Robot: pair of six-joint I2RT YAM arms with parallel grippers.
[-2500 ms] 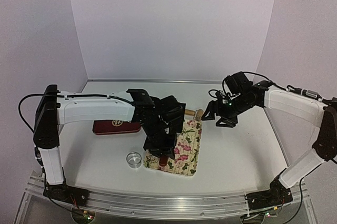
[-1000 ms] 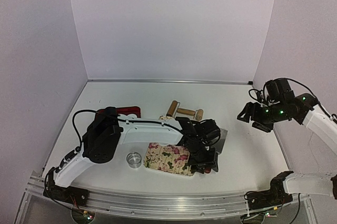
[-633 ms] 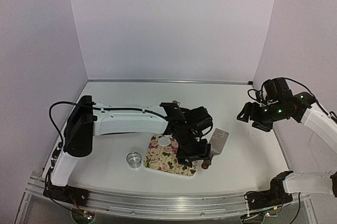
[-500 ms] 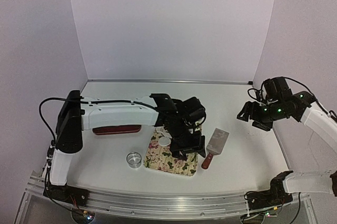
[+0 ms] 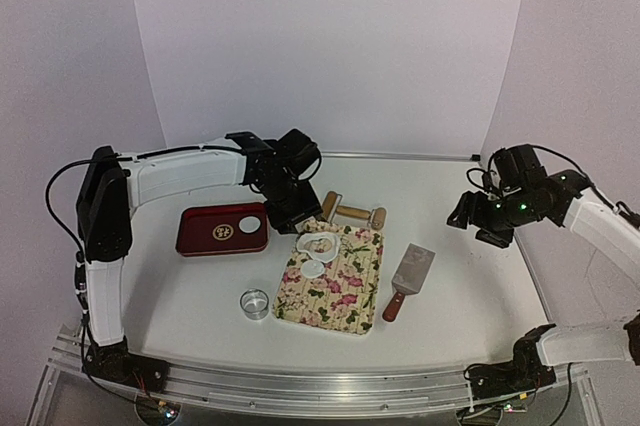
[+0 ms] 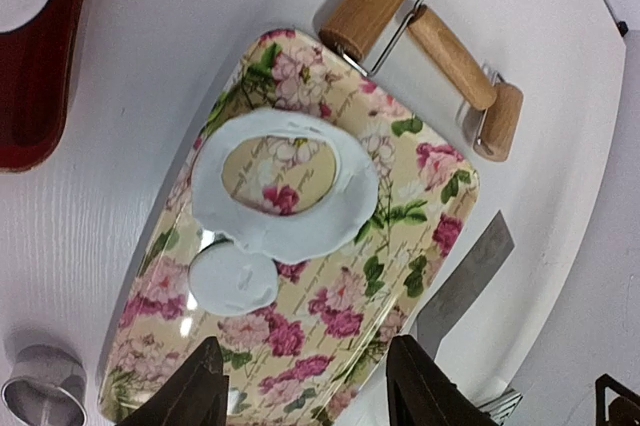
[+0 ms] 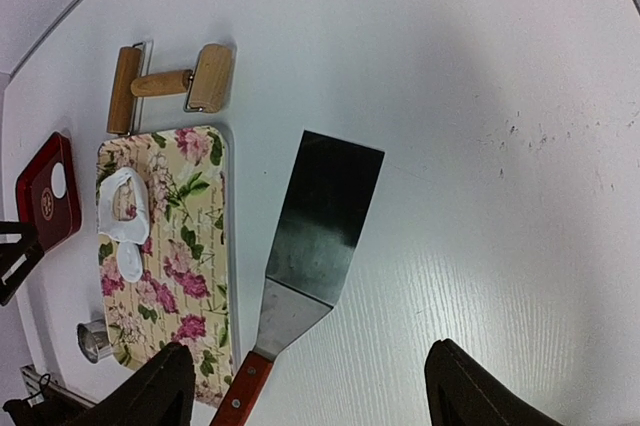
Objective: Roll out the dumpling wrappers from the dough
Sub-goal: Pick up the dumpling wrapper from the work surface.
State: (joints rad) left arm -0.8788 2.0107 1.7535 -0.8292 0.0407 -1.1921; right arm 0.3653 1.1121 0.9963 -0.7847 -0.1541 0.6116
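The dough [image 6: 300,231], a flattened white sheet with a round hole, lies on the far part of the floral board [image 6: 400,246] [image 5: 345,296]. A small round white disc [image 6: 235,279] [image 5: 313,268] touches its near edge. One neat wrapper [image 5: 249,225] rests in the red tray [image 5: 205,236]. My left gripper [image 6: 305,396] [image 5: 293,208] hangs open and empty above the board's far left corner. Far to the right, my right gripper [image 7: 310,396] [image 5: 478,224] hovers open over bare table, holding nothing. The dough [image 7: 122,208] also shows small in the right wrist view.
A wooden rolling pin [image 5: 350,212] [image 6: 420,26] lies behind the board. A red-handled metal spatula [image 5: 405,281] [image 7: 315,236] rests on the table right of the board. The shiny ring cutter [image 5: 256,303] [image 6: 40,396] stands left of the board's near corner.
My left arm has drawn back from the board's near right side to its far left corner, uncovering the dough and disc. The spatula now lies loose beside the board. The right arm barely moved.
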